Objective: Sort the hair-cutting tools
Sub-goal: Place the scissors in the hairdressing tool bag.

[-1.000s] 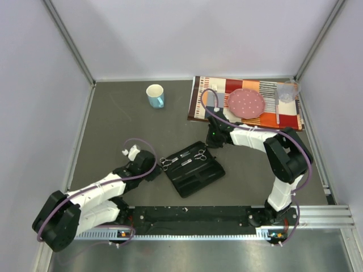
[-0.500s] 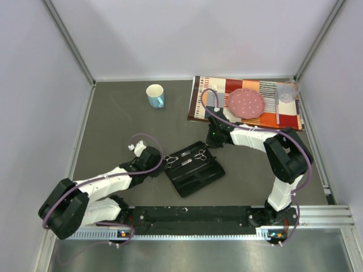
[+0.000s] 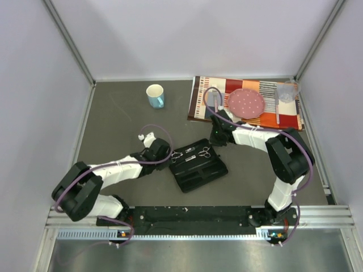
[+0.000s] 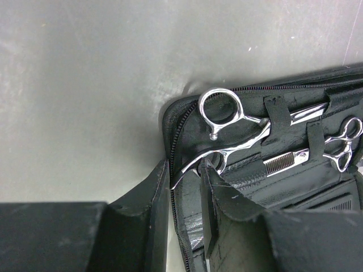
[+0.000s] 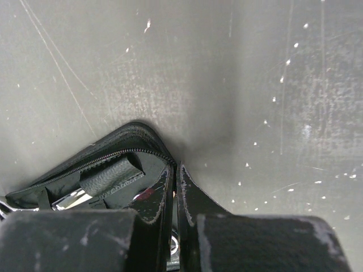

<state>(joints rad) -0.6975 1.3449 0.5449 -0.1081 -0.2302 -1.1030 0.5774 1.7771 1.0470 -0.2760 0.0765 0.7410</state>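
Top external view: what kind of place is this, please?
Probably a robot test cell, not a salon: plain panel walls, a left arm and right arm bolted to a rail, and staged props, a mug and a case of scissors.

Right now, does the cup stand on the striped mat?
No, the cup stands on the grey table, left of the mat.

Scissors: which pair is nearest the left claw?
The pair with the big ring, at the case corner: its tail reaches into the left gripper. The toothed pair lies farther off.
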